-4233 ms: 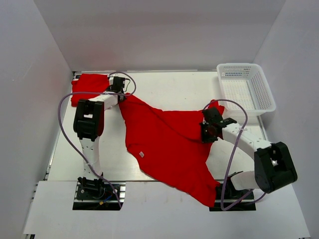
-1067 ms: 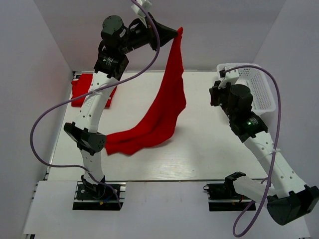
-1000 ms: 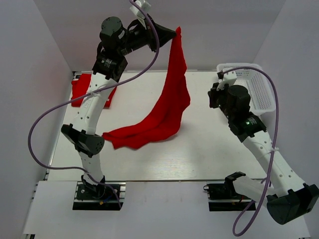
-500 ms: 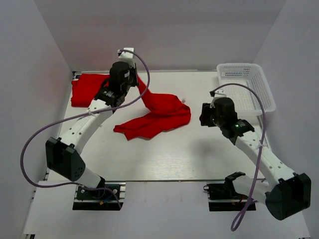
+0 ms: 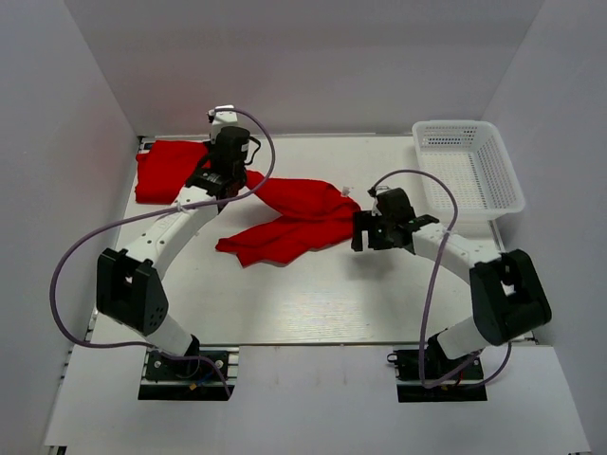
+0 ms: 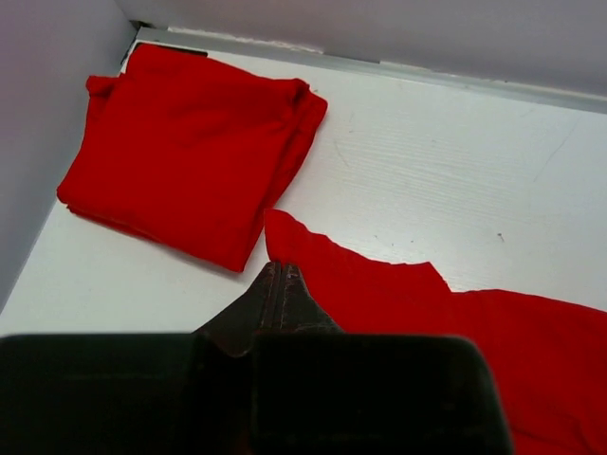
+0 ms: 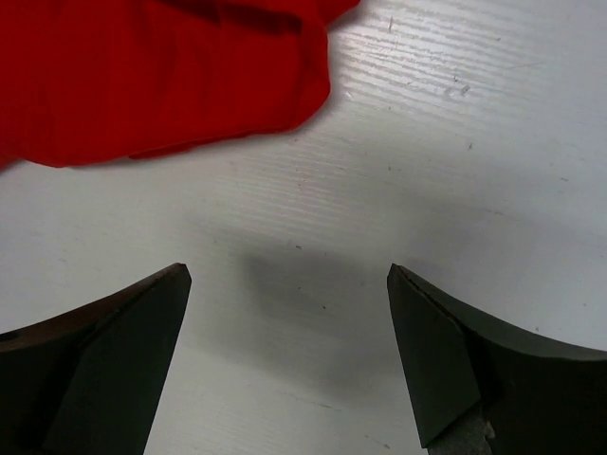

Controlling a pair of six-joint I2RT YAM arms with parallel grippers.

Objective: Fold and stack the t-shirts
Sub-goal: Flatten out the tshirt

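A folded red t-shirt [image 5: 171, 169] [image 6: 190, 142] lies at the table's back left corner. A second red t-shirt [image 5: 299, 216] [image 6: 455, 332] [image 7: 142, 76] lies crumpled on the table's middle, one end stretched out toward the folded one. My left gripper [image 5: 231, 180] [image 6: 278, 270] is holding that end well above the table, jaws pressed together on the cloth's edge. Just right of the crumpled shirt, my right gripper [image 5: 361, 233] [image 7: 286, 273] hovers over bare table, open wide and empty.
A white mesh basket [image 5: 453, 125] stands at the back right corner. White walls close in the table [image 5: 313, 294] at the back and on both sides. Purple cables loop off both arms.
My left arm has come down from high up, laying the hanging shirt on the table's middle. My right arm has swung down to the shirt's right edge and its jaws have opened.
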